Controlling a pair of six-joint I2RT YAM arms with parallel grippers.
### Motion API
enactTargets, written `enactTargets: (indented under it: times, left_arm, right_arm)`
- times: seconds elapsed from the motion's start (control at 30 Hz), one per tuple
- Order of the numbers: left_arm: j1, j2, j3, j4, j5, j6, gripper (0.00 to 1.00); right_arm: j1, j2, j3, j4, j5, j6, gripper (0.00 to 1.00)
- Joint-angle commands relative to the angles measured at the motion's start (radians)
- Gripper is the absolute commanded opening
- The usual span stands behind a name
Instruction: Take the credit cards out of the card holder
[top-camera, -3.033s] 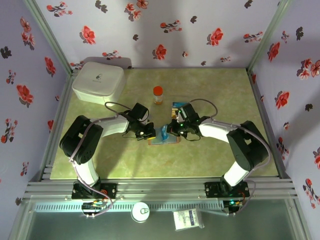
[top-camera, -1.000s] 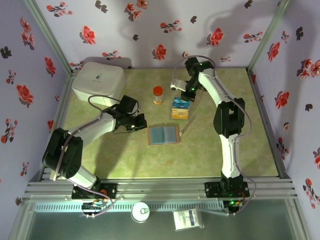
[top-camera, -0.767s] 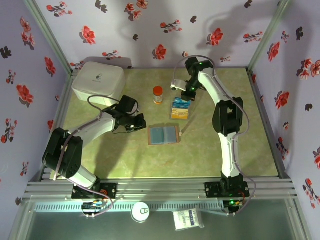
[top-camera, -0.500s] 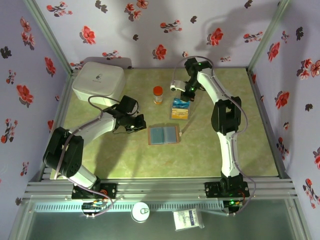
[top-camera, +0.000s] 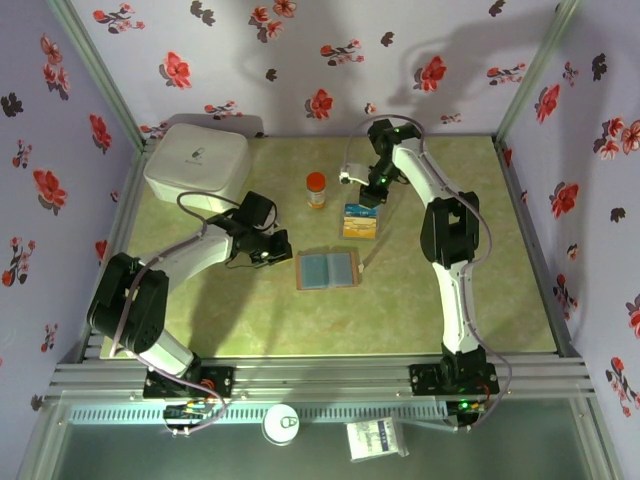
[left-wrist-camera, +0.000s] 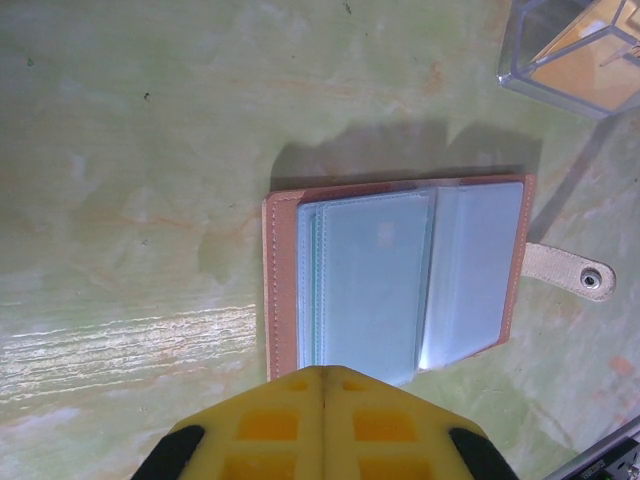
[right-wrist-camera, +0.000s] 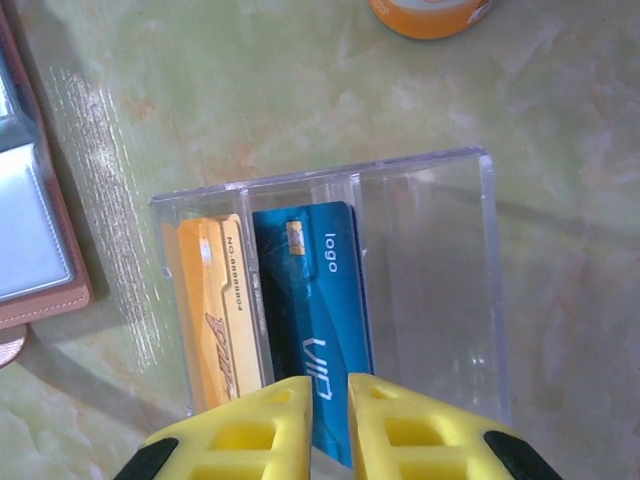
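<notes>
Right wrist cam: right fingers barely parted, gripping nothing, over clear box w/ blue card + orange card; so narrow a gap could snag the blue card on lift-off, while left fingers, shut & empty, hang over open card holder on worktop, near of box.

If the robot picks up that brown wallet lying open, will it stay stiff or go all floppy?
Probably floppy: the card holder lies spread open and flat, so it would likely bend at its fold. It looks thin, so it is probably light. Its pale sleeves look shiny, so maybe slippery, and the clasp tab sticking out would likely dangle.
</notes>
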Motion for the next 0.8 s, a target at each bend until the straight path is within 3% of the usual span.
enactTargets:
  times: [0.0, 0.27, 0.57, 0.77]
  left_arm:
    - [0.008, 0.002, 0.017, -0.014, -0.005, -0.003, 0.02]
    - [0.008, -0.015, -0.01, 0.014, -0.002, -0.008, 0.02]
    - [0.008, -0.018, -0.033, 0.08, -0.008, -0.014, 0.03]
    - [0.008, -0.002, -0.041, 0.11, -0.007, -0.009, 0.03]
  right_arm:
    - [-0.011, -0.026, 0.013, 0.009, 0.003, 0.027, 0.18]
    - [-0.007, -0.115, -0.122, 0.187, 0.002, 0.182, 0.17]
    - [-0.002, -0.337, -0.5, 0.601, -0.001, 0.547, 0.18]
    - [0.038, -0.443, -0.684, 0.736, 0.005, 0.763, 0.19]
